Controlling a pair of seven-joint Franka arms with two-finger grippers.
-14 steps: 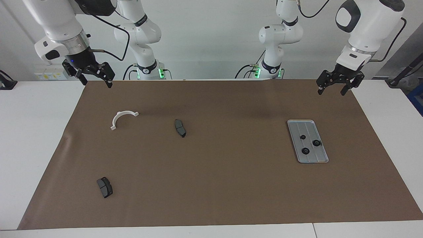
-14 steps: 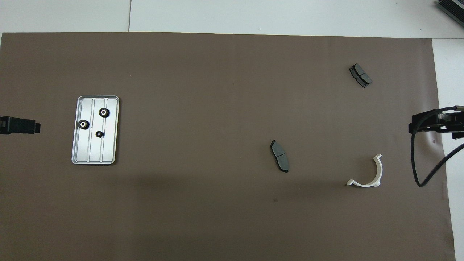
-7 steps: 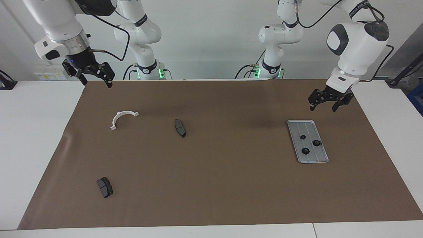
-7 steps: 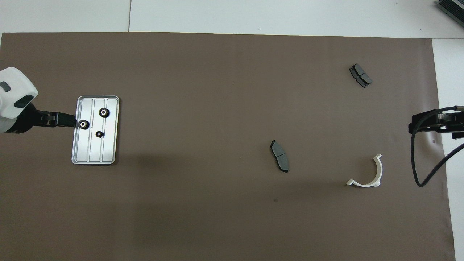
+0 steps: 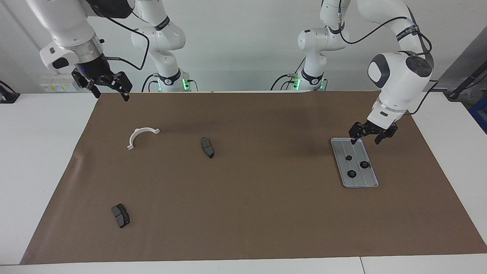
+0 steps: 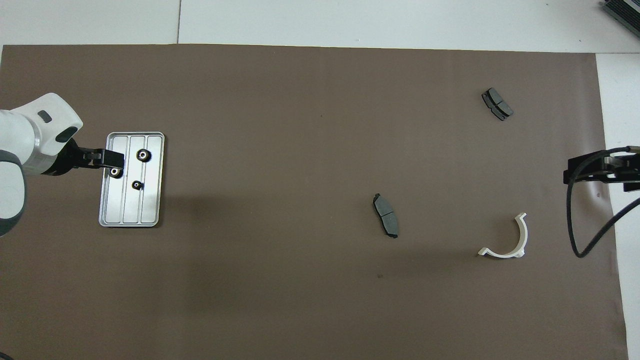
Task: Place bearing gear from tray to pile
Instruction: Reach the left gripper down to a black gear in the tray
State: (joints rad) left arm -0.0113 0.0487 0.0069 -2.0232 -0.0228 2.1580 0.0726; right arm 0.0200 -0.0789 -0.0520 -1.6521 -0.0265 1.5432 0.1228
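The silver grooved tray (image 5: 368,182) (image 6: 145,212) lies toward the left arm's end of the table. Three small black bearing gears (image 5: 352,174) (image 6: 144,155) sit in it. My left gripper (image 5: 365,141) (image 6: 115,161) is open and empty, up in the air over the tray; in the overhead view it partly covers one gear (image 6: 116,173). My right gripper (image 5: 111,96) (image 6: 570,176) is open and empty and waits over the mat's edge at its own end. The pile there is a white half-ring bracket (image 5: 137,133) (image 6: 524,242) and two dark brake pads (image 5: 207,147) (image 6: 386,222).
The second brake pad (image 5: 120,215) (image 6: 497,104) lies farther from the robots than the bracket. A brown mat (image 5: 266,213) covers the table, with white tabletop around it. A black cable (image 6: 575,240) hangs from the right arm.
My left gripper has come down to just over the tray, staying open. The right arm and all parts have not moved.
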